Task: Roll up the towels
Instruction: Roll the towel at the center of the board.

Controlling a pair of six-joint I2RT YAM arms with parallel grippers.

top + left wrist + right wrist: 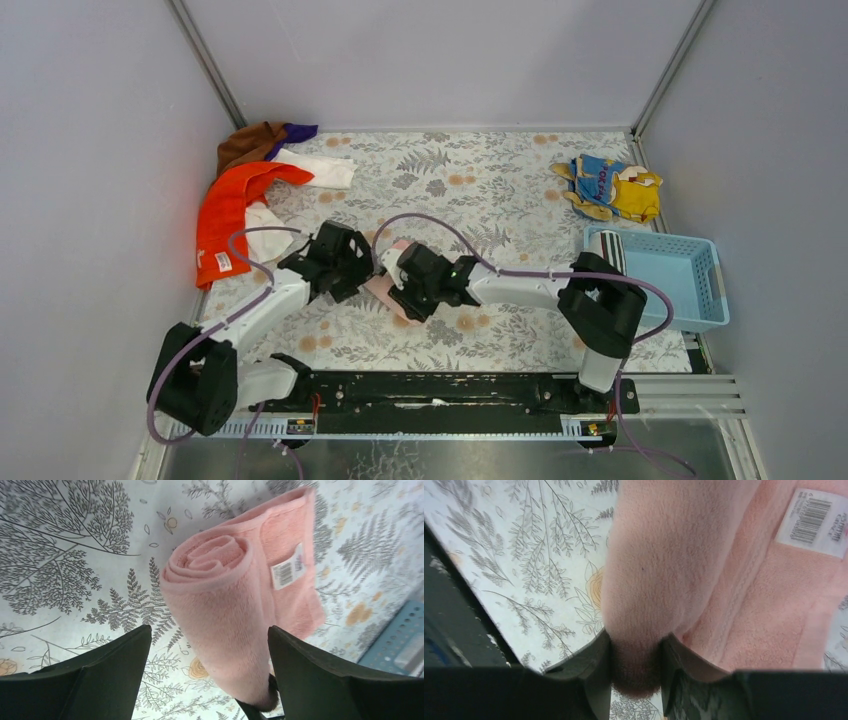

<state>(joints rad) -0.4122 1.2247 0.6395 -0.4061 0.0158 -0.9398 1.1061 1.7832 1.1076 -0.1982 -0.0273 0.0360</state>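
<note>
- The half-rolled pink fleece towel (225,595) lies mid-frame in the top view, on the floral-print tablecloth (500,180).
- The right gripper (636,652) is clenched on the roll's end.
- The left gripper (210,635) is spread wide, straddling the roll.

The overhead view is bright and even, lit softly from above; the arms cast only faint, short shadows on the bench (520,180); the grey walls look matte; the left wrist view is bright too, the pink towel (220,595) sharp at its rolled end, the left fingers (95,680) near-black and soft-edged, the bench pattern bending toward the corners; the right wrist view is dimmer, the towel's pile blurring near the lens, the right fingers (591,680) in deep shadow, the label (811,517) slightly soft.
</note>
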